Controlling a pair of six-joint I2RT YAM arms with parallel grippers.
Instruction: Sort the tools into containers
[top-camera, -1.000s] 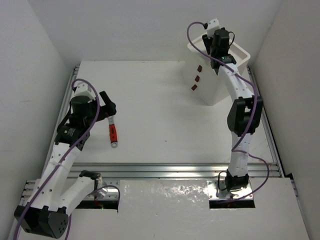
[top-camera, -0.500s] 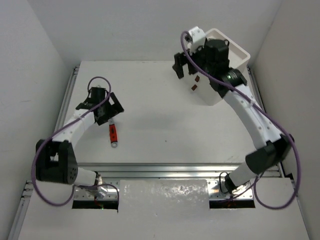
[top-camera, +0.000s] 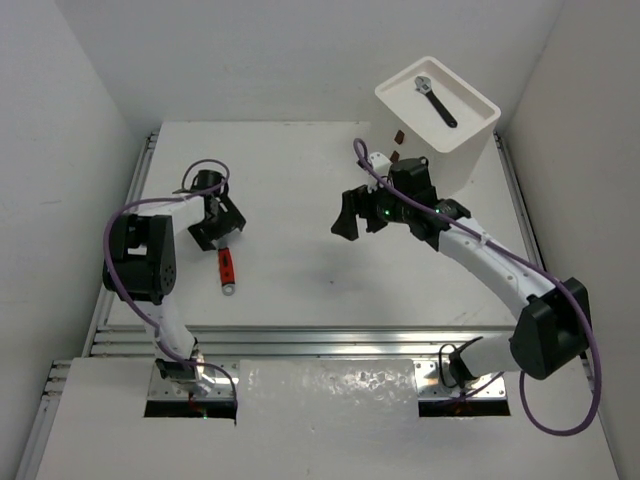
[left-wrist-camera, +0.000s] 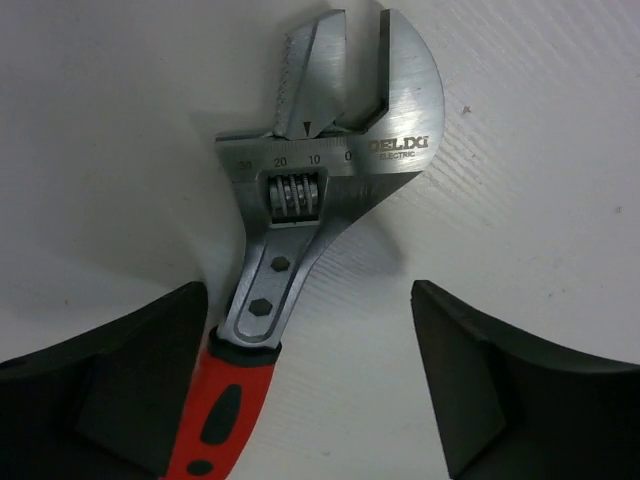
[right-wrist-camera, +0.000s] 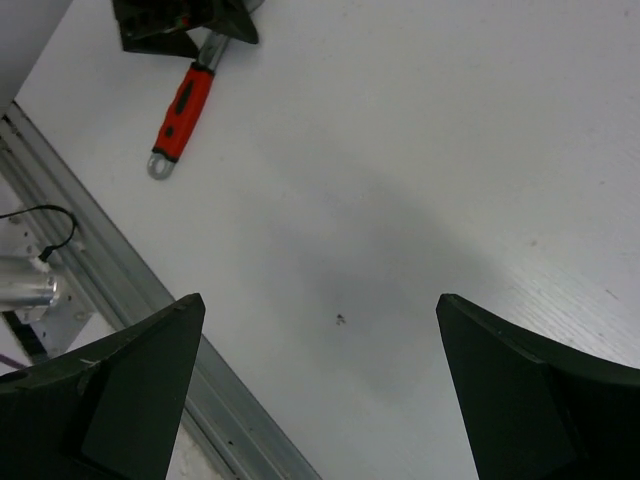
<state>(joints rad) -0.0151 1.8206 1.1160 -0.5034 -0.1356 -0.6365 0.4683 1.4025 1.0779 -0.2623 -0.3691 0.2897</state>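
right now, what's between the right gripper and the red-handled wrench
Only bare white table. In the top view nothing lies between the right gripper and the red-handled wrench; the right wrist view shows just a tiny dark speck there.

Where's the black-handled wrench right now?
Top view, far right corner of the table: the black-handled wrench lies diagonally in the recessed tray top of the white drawer unit, with neither arm touching it.

top: overhead, whole table (top-camera: 300, 280) | left wrist: close, straight down — wrench (left-wrist-camera: 300, 200) | right wrist: higher, oblique — same wrench
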